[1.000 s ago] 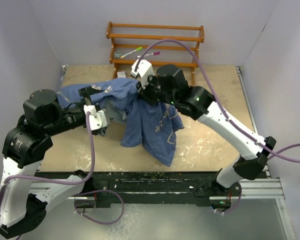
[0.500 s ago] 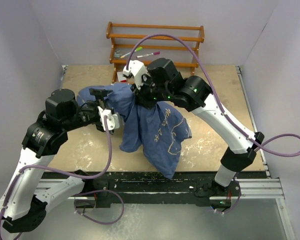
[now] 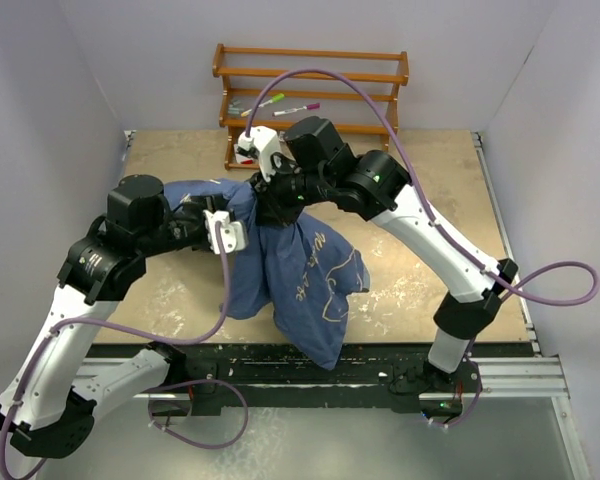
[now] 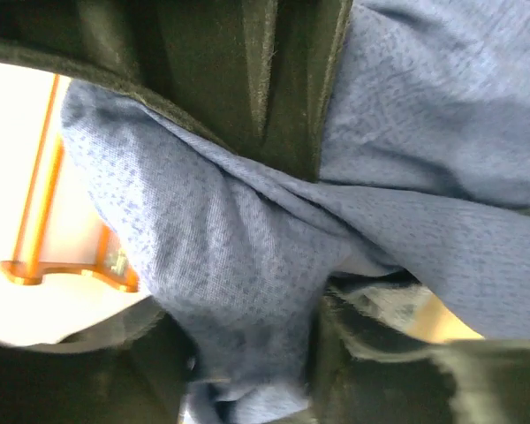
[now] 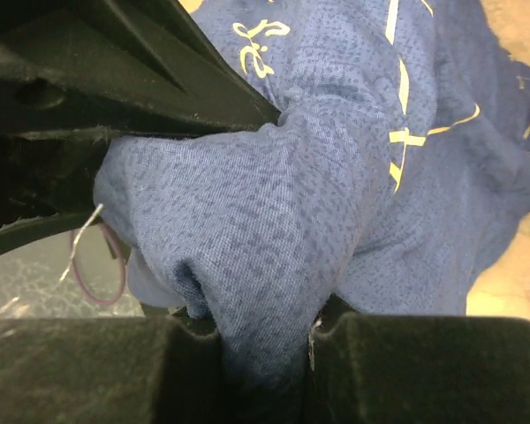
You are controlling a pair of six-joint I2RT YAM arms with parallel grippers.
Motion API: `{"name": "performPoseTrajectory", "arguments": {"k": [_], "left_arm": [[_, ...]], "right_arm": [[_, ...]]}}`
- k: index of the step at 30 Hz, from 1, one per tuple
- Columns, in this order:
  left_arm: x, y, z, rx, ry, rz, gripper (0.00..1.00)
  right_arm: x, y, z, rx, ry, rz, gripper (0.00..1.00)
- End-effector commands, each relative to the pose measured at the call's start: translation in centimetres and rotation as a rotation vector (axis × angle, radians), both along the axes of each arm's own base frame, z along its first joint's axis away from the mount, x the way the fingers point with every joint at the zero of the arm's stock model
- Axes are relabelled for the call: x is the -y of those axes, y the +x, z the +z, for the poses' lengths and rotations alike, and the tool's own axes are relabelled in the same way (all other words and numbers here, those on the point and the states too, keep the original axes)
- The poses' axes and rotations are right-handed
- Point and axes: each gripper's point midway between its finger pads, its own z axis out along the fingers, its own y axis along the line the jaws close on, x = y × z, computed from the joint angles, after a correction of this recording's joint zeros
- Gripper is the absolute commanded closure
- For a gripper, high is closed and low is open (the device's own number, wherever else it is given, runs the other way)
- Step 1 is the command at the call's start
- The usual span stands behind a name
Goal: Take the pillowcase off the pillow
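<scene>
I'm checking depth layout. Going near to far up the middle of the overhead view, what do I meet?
Base rail → hanging pillowcase → right gripper clamping its top → wooden rack.

Even, soft overhead light casts faint shadows; behind the pillowcase (image 4: 247,256), the left wrist view's background is overexposed.

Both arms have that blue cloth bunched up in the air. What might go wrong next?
The left fingers and right fingers each pinch only a bunched fold of the pillowcase, so it might slip free. Its hanging tip lies by the front edge of the table and might snag there. The right arm is also close to the wooden rack behind it and might bump it.
</scene>
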Motion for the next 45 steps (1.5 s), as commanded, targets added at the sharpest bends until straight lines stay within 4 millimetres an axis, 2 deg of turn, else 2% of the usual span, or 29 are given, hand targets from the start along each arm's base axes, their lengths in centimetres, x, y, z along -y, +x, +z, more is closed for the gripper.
{"name": "performPoseTrajectory", "arguments": {"k": [1,2,3,5,6,7,8,9,13,15,17,22,24,27,30,34,36,38,41,43,45], "left_arm": [[1.1,-0.7,-1.8,-0.148,-0.056,-0.007,0.72],[1.1,-0.4,-2.0,-0.157,-0.063,0.015,0.98],[1.0,0.1,-1.7,-0.152,-0.080,0.047,1.00],[0.8,0.6,-1.4,-0.151,-0.100,0.080,1.00],[0.9,1.0,-0.7,-0.146,-0.130,0.102,1.00],[0.9,1.2,-0.1,-0.157,-0.159,0.121,1.00],[1.1,1.3,0.6,-0.166,-0.183,0.131,1.00],[1.3,1.7,1.0,-0.181,-0.201,0.143,1.00],[1.7,3.7,4.0,-0.236,-0.286,0.233,1.00],[1.8,4.7,5.6,-0.257,-0.331,0.279,1.00],[1.8,5.5,7.5,-0.252,-0.376,0.301,1.00],[0.8,7.8,9.8,-0.201,-0.407,0.392,1.00],[0.0,8.7,10.5,-0.174,-0.409,0.438,1.00],[-0.6,8.8,11.7,-0.149,-0.419,0.456,1.00],[-0.7,8.2,12.3,-0.150,-0.424,0.446,1.00],[-0.8,7.1,12.5,-0.166,-0.422,0.421,1.00],[-0.7,6.5,12.5,-0.176,-0.418,0.406,1.00],[-0.8,5.8,12.5,-0.179,-0.414,0.389,1.00],[-0.8,4.8,12.6,-0.179,-0.407,0.364,1.00],[-0.9,4.2,12.5,-0.179,-0.404,0.350,1.00],[-0.9,3.8,12.3,-0.180,-0.396,0.336,1.00]], "right_arm": [[-2.7,-4.0,11.9,0.093,0.440,0.206,1.00],[-2.3,-3.7,12.3,0.112,0.452,0.190,0.91],[-1.6,-3.3,12.9,0.125,0.470,0.168,0.86],[0.3,-2.2,14.1,0.128,0.526,0.113,0.72],[1.2,-1.2,14.1,0.136,0.553,0.065,0.59],[2.7,-0.6,15.3,0.173,0.593,0.010,0.48],[4.0,-0.1,14.9,0.202,0.599,-0.043,0.42],[5.9,-0.7,15.9,0.269,0.631,-0.078,0.38],[11.0,-2.3,16.5,0.476,0.708,-0.166,0.23],[12.3,-3.4,15.2,0.513,0.699,-0.153,0.17],[12.7,-4.4,13.1,0.550,0.639,-0.125,0.14],[11.0,-6.2,6.8,0.609,0.433,-0.042,0.17],[10.2,-5.6,3.7,0.624,0.319,-0.060,0.19],[9.2,-4.2,-0.5,0.674,0.139,-0.108,0.18],[8.5,-2.5,-2.5,0.717,0.039,-0.152,0.16],[8.8,0.3,-3.5,0.797,-0.066,-0.277,0.17],[9.0,1.5,-3.0,0.846,-0.096,-0.333,0.20],[9.6,2.6,-2.2,0.895,-0.128,-0.391,0.26],[10.4,3.7,-0.3,0.891,-0.075,-0.454,0.47],[11.1,4.4,1.2,0.885,-0.032,-0.483,0.66],[12.0,5.1,3.1,0.874,0.019,-0.511,0.91]]}}
